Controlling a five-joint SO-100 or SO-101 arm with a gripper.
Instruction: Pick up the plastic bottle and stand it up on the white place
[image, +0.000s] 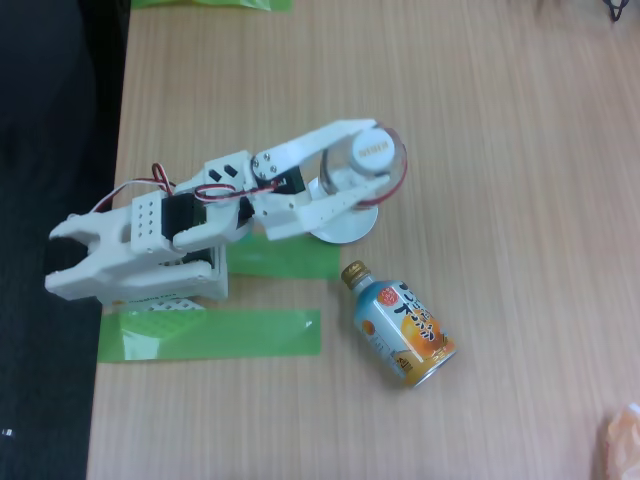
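Observation:
The plastic bottle (372, 150) is seen from above in the fixed view: a white cap, a clear body and a thin red edge of label on its right. It stands upright over the white place (345, 228), a small round plate whose lower rim shows beneath the arm. My white gripper (381, 153) reaches in from the left. One finger lies along the far side of the bottle and the other along its near side, both pressed against the body. Where the bottle's base meets the plate is hidden.
An orange-and-blue metal bottle (405, 325) with a gold cap lies on its side, right of the arm base. Green tape strips (210, 333) lie by the base. The table's left edge (112, 200) drops to dark floor. An orange object (622, 440) sits at the lower right corner.

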